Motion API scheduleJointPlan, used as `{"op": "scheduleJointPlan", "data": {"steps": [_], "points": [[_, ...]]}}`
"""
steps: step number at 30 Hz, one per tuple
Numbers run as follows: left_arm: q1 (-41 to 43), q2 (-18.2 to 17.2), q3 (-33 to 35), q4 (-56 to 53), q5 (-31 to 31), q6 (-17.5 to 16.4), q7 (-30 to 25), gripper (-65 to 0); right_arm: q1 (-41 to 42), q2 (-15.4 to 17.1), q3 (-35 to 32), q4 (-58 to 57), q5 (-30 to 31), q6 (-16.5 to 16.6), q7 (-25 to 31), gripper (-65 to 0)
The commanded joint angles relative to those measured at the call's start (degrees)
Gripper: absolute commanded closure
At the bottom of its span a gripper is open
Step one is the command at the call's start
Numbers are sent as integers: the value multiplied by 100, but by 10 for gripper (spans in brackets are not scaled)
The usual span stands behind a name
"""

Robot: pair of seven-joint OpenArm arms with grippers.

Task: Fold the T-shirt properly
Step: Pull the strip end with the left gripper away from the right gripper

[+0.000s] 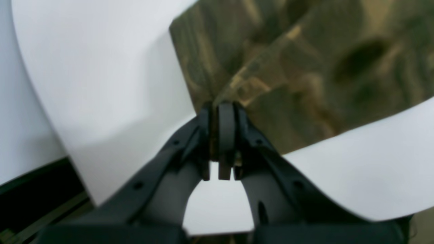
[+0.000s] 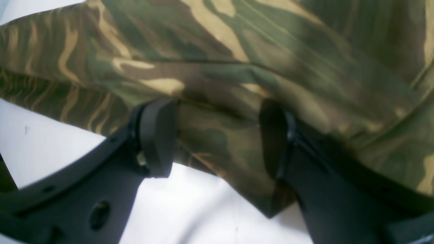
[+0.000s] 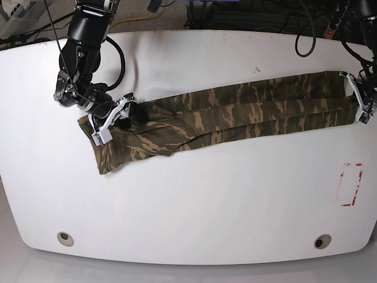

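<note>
T-shirt [image 3: 235, 109] soft, limp, sags if lifted; take it by hems/corners. Left gripper [image 1: 222, 108] jaws pinching its edge; right gripper [image 2: 217, 135] jaws spread over cloth.

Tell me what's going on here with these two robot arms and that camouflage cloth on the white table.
A two-armed robot is folding a soft camouflage T-shirt, which lies as a long narrow band across the white table. The left gripper is shut on the cloth at one end. At the other end, the right gripper stands open with its jaws either side of a bunched edge, not clamped. The shirt is not yet folded into a compact shape.
</note>
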State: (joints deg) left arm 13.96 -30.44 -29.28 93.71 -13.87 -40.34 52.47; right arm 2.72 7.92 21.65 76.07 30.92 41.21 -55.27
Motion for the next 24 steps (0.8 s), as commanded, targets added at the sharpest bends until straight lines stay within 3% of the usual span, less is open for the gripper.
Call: {"op": "scheduleJointPlan", "data": {"steps": [1,7,9,16,20,24], "points": [[-46,-170,-48,-92,81,34,-47,0,-48,21,-24,-34,-415,-121,-430,-371],[-46,-170,-31,-444,81,34,-47,-8,-39,21,-24,-34,-415,-121,-430,-371],[-46,-178,128,-558,81,34,-47,-68,-39,21,-24,-34,-415,-121,-430,-371],[-46,-301,312,-637,-42,34,-29,-493,-39,21,-24,-25,-415,-121,-430,-371],[-20,-328,57,-637,-771,34,32,-510,-39,21,-24,-25,-415,-121,-430,-371],[103,-328,-883,-655,-1782,34,525,-511,-30,21,-24,-25,-415,-121,-430,-371]]}}
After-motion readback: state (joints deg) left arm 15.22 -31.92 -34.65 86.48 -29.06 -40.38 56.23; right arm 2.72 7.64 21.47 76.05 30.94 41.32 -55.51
